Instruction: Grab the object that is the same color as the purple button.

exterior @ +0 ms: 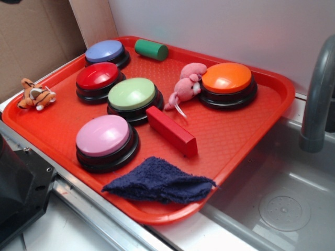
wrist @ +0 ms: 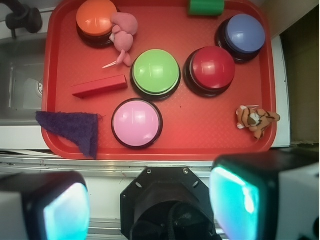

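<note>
The dark navy-purple terry rag (exterior: 159, 181) lies at the front edge of the red tray (exterior: 251, 120), next to the pink button; in the wrist view the rag (wrist: 72, 127) is at the tray's lower left corner. The lavender-blue purple button (exterior: 104, 52) sits at the tray's back left; in the wrist view it (wrist: 243, 32) is upper right. My gripper (wrist: 150, 202) is open and empty, high above the robot base, well short of the tray. Its fingers (wrist: 235, 197) frame the bottom of the wrist view. The gripper does not show in the exterior view.
On the tray: red button (exterior: 98, 78), green button (exterior: 132, 95), pink button (exterior: 103, 137), orange button (exterior: 227, 79), red block (exterior: 171, 131), green cylinder (exterior: 151, 49), pink plush (exterior: 187, 86), tiger plush (exterior: 35, 95). A sink (exterior: 282, 198) and grey faucet (exterior: 316, 99) lie right. The black robot base (exterior: 18, 183) is front left.
</note>
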Motion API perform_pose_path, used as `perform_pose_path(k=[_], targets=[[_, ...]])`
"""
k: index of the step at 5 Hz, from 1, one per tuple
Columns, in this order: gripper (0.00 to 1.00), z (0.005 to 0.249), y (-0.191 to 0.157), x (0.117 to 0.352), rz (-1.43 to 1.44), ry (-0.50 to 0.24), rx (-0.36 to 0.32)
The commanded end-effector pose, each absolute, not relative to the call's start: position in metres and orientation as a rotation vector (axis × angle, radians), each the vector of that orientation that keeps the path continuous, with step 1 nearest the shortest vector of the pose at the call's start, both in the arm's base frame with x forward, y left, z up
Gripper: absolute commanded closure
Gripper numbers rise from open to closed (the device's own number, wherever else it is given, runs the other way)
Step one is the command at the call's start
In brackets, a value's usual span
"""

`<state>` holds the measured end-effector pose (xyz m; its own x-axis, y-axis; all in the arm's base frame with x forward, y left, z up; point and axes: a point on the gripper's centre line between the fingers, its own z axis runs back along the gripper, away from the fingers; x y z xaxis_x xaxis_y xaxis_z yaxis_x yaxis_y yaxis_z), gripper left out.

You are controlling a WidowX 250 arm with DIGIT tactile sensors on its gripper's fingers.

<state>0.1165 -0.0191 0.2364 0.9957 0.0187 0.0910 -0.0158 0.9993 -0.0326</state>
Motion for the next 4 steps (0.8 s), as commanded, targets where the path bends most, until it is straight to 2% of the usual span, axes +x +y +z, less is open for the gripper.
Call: perform_pose_path(k=[1, 2, 4], targets=[[0.00, 0.236, -0.019, 0.117, 0.017, -0.091, -0.032], [0.00, 0.220, -0.037, 0.126, -0.201, -0.097, -0.082], [0.00, 0.200, -0.081, 0.126, -0.428, -0.125, -0.072]])
